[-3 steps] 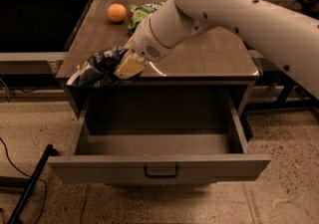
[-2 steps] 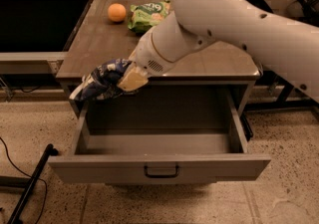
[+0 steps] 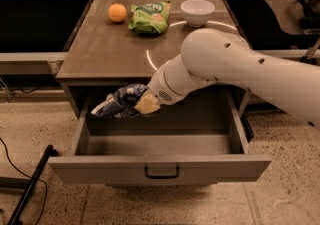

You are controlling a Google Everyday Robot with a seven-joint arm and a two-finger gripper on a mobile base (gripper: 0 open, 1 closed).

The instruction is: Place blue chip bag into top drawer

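Blue chip bag (image 3: 118, 104), pinched between the jaws of the gripper (image 3: 142, 104), hangs above the left rear of the open top drawer (image 3: 215, 168); transport appears complete, while lowering and release remain.

Wide shallow grey top drawer (image 3: 160, 168) stood pulled out, its cavity open from above along the front and middle. Pincer (image 3: 142, 104), clamped on crumpled dark blue foil chip bag (image 3: 117, 105), hung over the rear left, just below brown desk (image 3: 110, 49) edge. Thick white arm (image 3: 240, 69) crossed the rear right. Round orange fruit (image 3: 117, 13), flat green chip bag (image 3: 149, 17) and white bowl (image 3: 197, 11) lined desk's far edge; near half free.
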